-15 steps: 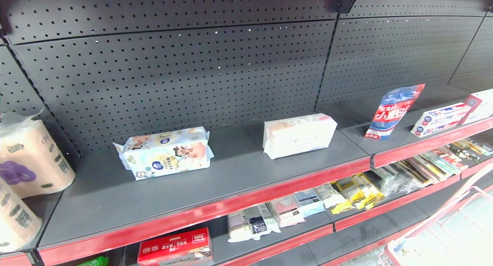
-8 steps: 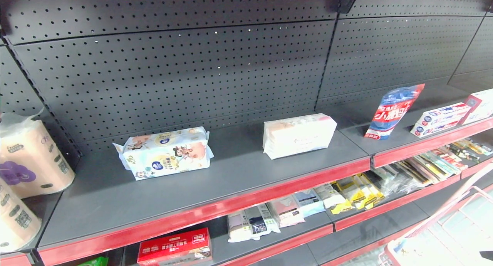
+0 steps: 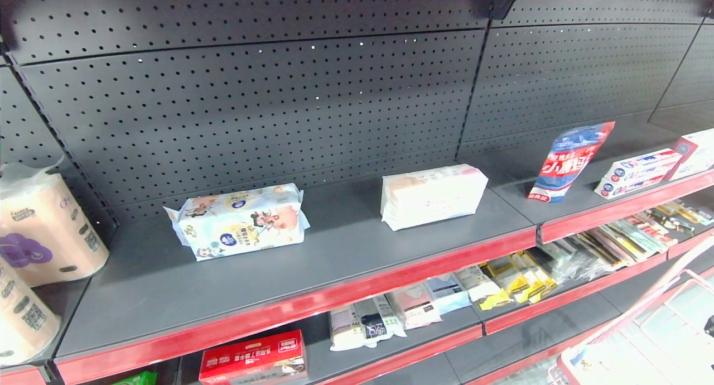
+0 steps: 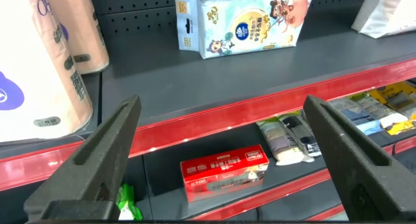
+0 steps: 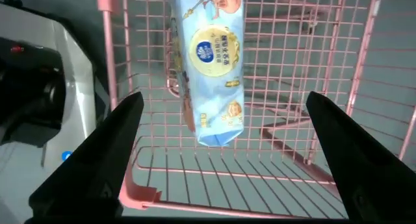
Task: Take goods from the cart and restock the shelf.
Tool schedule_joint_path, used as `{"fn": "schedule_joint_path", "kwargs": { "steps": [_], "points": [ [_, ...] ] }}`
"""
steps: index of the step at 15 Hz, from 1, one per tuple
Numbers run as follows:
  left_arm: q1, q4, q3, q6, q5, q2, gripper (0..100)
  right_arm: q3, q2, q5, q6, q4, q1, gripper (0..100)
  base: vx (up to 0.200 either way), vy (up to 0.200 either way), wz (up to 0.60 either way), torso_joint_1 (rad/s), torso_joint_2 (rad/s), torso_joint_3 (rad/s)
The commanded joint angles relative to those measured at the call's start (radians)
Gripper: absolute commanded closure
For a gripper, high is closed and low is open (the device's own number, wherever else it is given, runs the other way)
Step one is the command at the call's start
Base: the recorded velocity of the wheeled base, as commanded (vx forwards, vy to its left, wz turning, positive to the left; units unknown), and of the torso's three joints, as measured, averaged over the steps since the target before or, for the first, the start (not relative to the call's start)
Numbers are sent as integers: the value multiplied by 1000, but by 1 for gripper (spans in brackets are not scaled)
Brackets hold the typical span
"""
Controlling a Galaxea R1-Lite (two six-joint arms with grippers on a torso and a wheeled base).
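Observation:
A cartoon-printed tissue pack point(image 3: 237, 220) lies on the grey shelf point(image 3: 334, 251), with a white and pink pack point(image 3: 432, 195) to its right. My left gripper point(image 4: 218, 110) is open in front of the shelf's red edge, below the printed pack point(image 4: 244, 23), with nothing between its fingers. The pink wire cart point(image 3: 641, 329) stands at the lower right. My right gripper point(image 5: 224, 100) hangs open above the cart point(image 5: 136, 191). Below it a blue printed tissue pack point(image 5: 208, 62) stands on end in the basket, apart from the fingers.
Toilet paper rolls point(image 3: 44, 229) stand on the shelf's left end. A red and blue pouch point(image 3: 572, 159) and toothpaste boxes point(image 3: 638, 172) sit on the right section. The lower shelf holds a red box point(image 3: 254, 357) and several small packs. Free shelf room lies between the two packs.
A dark part at the head view's right edge has risen from the bottom corner to beside the cart. The goods on the shelf have not moved.

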State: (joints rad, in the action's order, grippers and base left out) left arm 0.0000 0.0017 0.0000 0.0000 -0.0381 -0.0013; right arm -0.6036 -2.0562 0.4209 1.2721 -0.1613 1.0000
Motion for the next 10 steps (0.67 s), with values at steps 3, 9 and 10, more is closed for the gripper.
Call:
{"fn": "schedule_joint_path", "kwargs": {
  "steps": [3,9,10],
  "points": [
    [0,0,0,0,0,1,0,5,-29,-25,4,-49,0,0,0,0,0,0,0,0],
    [0,0,0,0,0,1,0,12,-42,-25,50,-50,0,0,0,0,0,0,0,0],
    [0,0,0,0,0,1,0,12,-42,-25,50,-49,0,0,0,0,0,0,0,0]
  ]
}}
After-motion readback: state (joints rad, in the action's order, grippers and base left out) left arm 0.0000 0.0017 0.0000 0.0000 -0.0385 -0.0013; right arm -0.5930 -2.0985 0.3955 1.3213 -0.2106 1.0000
